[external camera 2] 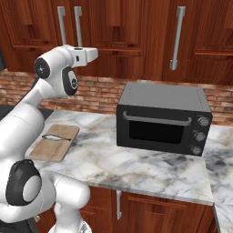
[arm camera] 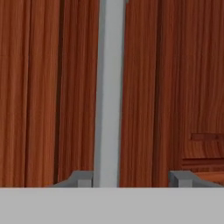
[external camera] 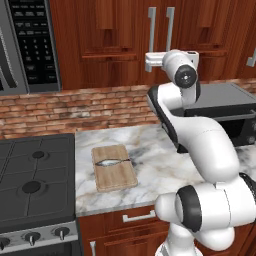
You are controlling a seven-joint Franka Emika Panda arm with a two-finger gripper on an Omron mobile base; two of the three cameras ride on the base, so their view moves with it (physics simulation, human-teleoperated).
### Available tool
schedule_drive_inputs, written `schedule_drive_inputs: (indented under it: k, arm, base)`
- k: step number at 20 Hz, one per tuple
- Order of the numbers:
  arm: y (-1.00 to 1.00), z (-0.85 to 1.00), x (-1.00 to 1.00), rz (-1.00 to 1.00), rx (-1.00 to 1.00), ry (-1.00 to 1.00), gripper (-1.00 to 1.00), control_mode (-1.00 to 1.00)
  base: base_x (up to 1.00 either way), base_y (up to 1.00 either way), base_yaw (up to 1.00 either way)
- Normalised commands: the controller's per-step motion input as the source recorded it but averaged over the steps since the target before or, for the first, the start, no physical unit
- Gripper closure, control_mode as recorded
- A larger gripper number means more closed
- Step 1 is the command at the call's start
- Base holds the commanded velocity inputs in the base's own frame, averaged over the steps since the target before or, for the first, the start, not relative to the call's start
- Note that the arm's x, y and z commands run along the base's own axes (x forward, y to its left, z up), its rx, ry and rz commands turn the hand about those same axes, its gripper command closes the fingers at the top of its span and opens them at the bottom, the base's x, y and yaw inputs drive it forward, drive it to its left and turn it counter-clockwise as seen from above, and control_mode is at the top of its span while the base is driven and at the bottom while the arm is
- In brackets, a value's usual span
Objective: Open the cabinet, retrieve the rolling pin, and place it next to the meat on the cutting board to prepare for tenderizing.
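The step in hand is opening the cabinet [external camera: 115, 30], whose two panelled doors stand shut, so the rolling pin is presumably behind them. The end effector [external camera: 150, 61] is raised to the lower end of the right of the two silver bar handles [external camera: 151, 25] where the doors meet. In the hand view the fingertips [arm camera: 81, 178] stand either side of the bar. The bar sits hard by one tip with a visible gap to the other, and I cannot tell whether the jaws have a real grip on it. To do this well, centre the bar between the tips before clamping (an off-centre squeeze could twist the hand or slip off the smooth metal). Then pull toward the near side along an arc about the door's right hinge edge rather than straight out, letting the wrist turn with the door. Swing it wide enough to reach in afterwards. On the table [external camera: 150, 170] below and to the left, the cutting board [external camera: 114, 167] carries the meat [external camera: 111, 162] across its far half, so the near half is free for the pin.
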Motion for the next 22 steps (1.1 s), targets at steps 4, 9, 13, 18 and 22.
schedule_drive_inputs:
  k: [4, 9, 13, 18, 22]
  arm:
    - [0.27, 0.0, 0.26, 0.03, 0.0, 0.0, 1.0, -1.0]
    - [0.31, 0.0, 0.21, 0.03, 0.0, 0.0, 1.0, -1.0]
    - [0.25, 0.0, 0.04, 0.07, 0.01, 0.03, 1.0, -1.0]
    - [0.25, -0.01, 0.01, 0.06, 0.0, -0.01, 1.0, -1.0]
    - [0.44, 0.0, 0.0, 0.02, -0.01, -0.07, 1.0, -1.0]
  base:
    - [0.0, 0.0, 0.0]
    - [0.0, 0.0, 0.0]
    - [0.0, 0.0, 0.0]
    - [0.0, 0.0, 0.0]
    - [0.0, 0.0, 0.0]
